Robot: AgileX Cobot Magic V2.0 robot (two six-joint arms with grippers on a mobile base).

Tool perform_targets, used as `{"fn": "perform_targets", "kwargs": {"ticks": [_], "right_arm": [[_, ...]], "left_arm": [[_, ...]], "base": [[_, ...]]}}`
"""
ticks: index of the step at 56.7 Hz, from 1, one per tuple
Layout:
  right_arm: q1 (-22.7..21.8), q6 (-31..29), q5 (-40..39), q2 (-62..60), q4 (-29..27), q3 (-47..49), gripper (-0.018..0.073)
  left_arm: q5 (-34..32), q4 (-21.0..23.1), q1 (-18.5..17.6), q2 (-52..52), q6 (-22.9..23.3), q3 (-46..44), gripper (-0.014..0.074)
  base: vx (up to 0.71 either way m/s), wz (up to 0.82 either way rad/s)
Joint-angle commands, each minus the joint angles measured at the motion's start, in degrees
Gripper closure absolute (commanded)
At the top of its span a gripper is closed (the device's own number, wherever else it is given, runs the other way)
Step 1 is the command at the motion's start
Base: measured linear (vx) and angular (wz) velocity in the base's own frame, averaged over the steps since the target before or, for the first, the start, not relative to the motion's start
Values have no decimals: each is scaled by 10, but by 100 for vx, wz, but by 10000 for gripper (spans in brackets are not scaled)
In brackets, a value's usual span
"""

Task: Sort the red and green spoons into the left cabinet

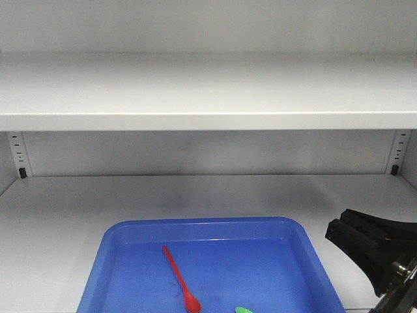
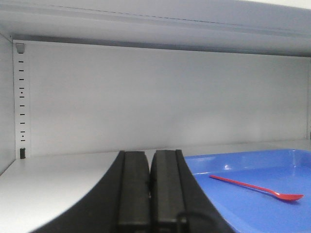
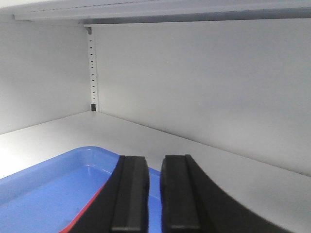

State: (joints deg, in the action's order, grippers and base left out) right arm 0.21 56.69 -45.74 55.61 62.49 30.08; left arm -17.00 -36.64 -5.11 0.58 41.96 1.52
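Spoons, 1 red spoon and 1 green spoon, lay in the blue tray on the cabinet shelf, suggesting sorting nearly done, left gripper pressed closed and empty, right gripper narrowly parted, empty.

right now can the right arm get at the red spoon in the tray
Probably yes. The red spoon lies bare in the blue tray, nothing on or against it. The right hand sits just past the tray's right rim, so only the low rim lies between them.

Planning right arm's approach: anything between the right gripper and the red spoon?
Front view: only bare blue tray floor and its right rim separate the right gripper from the red spoon.
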Motion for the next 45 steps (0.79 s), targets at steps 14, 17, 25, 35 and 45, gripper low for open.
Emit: {"fn": "perform_targets", "kwargs": {"ticks": [14,17,25,35,45], "right_arm": [[-1,-2,-23,-8,-29,18,372],[-1,-2,-23,-8,-29,18,372],[-2,-2,-17,-8,-27,18,372],[-2,-3,4,-8,-35,16,405],[-2,-6,81,-51,-83,8,512]], "left_arm": [[-30,13,0,11,3,-2,601],[-30,13,0,11,3,-2,601],[-30,13,0,11,3,-2,600],[-30,13,0,11,3,-2,600],[-30,13,0,11,3,-2,600]], "base": [[0,0],[0,0],[0,0],[0,0],[0,0]]}}
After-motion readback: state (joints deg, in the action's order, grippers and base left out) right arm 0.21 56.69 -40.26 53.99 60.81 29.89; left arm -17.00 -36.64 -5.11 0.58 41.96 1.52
